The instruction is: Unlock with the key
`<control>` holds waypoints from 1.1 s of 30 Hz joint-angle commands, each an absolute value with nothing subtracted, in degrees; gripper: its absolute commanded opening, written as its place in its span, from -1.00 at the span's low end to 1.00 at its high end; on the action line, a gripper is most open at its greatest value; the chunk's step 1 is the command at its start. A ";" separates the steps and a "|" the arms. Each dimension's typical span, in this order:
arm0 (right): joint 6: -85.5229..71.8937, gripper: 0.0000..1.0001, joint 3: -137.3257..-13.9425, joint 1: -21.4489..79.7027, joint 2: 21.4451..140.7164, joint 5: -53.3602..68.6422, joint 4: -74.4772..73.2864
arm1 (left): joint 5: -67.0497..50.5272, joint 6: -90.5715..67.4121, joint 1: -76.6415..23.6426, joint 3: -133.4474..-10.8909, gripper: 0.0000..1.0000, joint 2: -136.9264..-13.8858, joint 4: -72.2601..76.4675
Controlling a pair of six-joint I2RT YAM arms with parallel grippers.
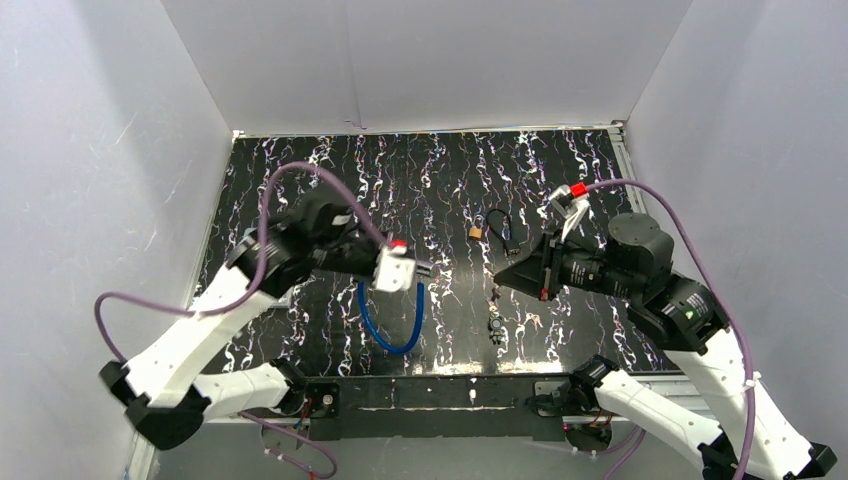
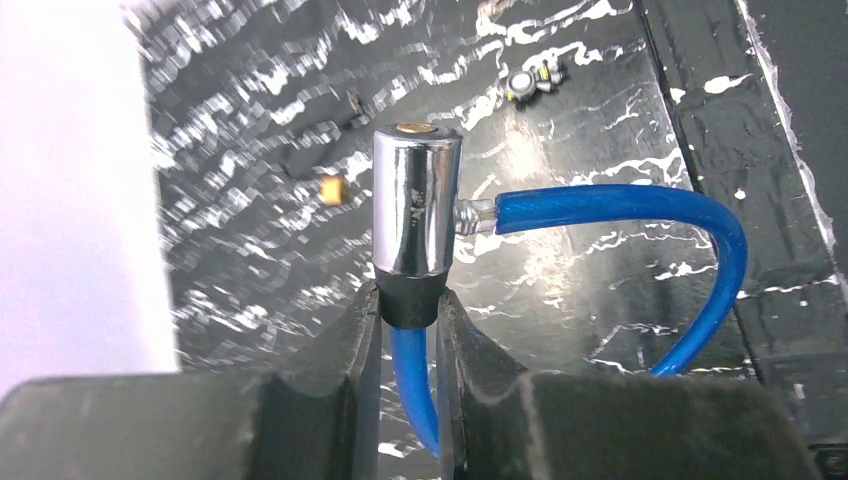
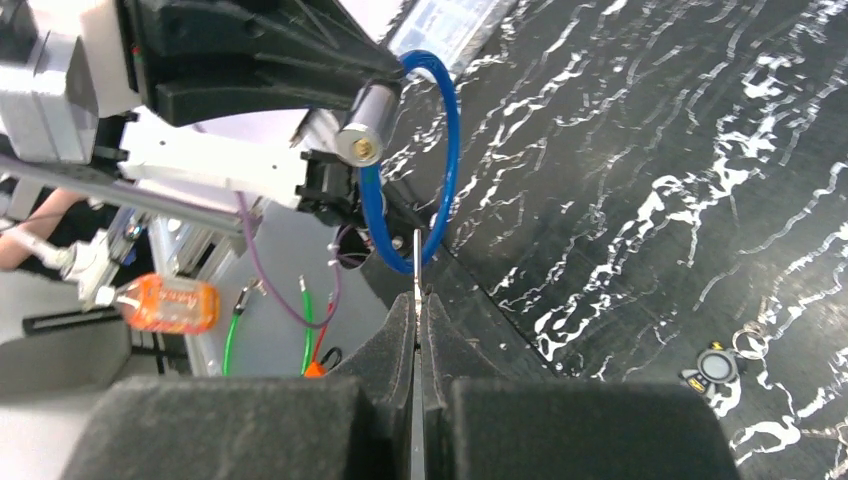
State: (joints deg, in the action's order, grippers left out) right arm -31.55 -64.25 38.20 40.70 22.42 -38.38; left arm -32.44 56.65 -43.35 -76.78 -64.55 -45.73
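Left fingers (image 2: pixel 335 380) pinch the black base of the chrome lock cylinder (image 2: pixel 415 200); its blue cable (image 2: pixel 620 205) loops rightward

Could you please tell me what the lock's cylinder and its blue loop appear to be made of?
The lock cylinder looks like polished chrome-plated metal: mirror highlights, with a brass-coloured face on top. The blue loop seems a cable in glossy plastic sheathing; a silvery end shows at the cylinder, so likely metal inside.

Top camera high behind both arm bases (image 1: pixel 312 398), looking down on the whole table (image 1: pixel 560 170), left wrist camera tight behind the left gripper (image 2: pixel 410 305), cable lock (image 2: pixel 415 200) right at its tips, right wrist camera behind the right gripper (image 3: pixel 417 305), same lock farther ahead.
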 commanded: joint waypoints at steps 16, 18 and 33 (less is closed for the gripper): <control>-20.16 -0.97 -80.72 46.17 54.03 34.46 -50.13 | -34.71 71.25 -46.51 -72.83 -1.00 -54.86 -43.53; -19.83 -0.97 -81.27 46.64 54.69 34.44 -50.23 | -34.49 71.28 -46.52 -73.02 -1.00 -55.16 -43.32; -21.37 -0.97 -83.24 46.79 57.35 34.50 -51.46 | -34.08 73.86 -46.59 -72.28 -1.00 -53.82 -43.34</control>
State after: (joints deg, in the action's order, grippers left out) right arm -20.97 -80.45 46.52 57.53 33.43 -51.45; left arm -32.99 72.54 -46.30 -72.44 -55.43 -44.97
